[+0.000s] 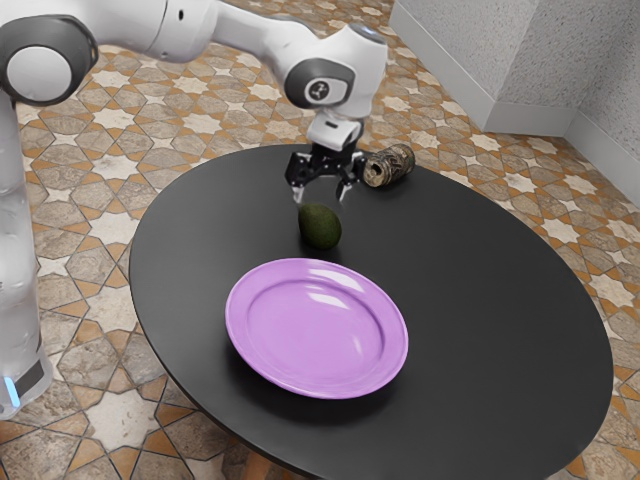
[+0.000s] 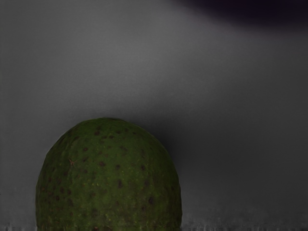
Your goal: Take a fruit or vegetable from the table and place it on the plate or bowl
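Toward the near edge of the round black table (image 1: 500, 300) lies a purple plate (image 1: 316, 327), its glossy surface bare. Just beyond the plate's far rim, near the table's middle, the avocado (image 1: 320, 226) rests on the tabletop: dark green and rounded, with pebbled skin dotted by darker specks (image 2: 109, 178). The gripper (image 1: 321, 198) hangs just above it, fingers spread apart, gripping nothing. By the far edge lies a brown cylinder (image 1: 388, 165) on its side.
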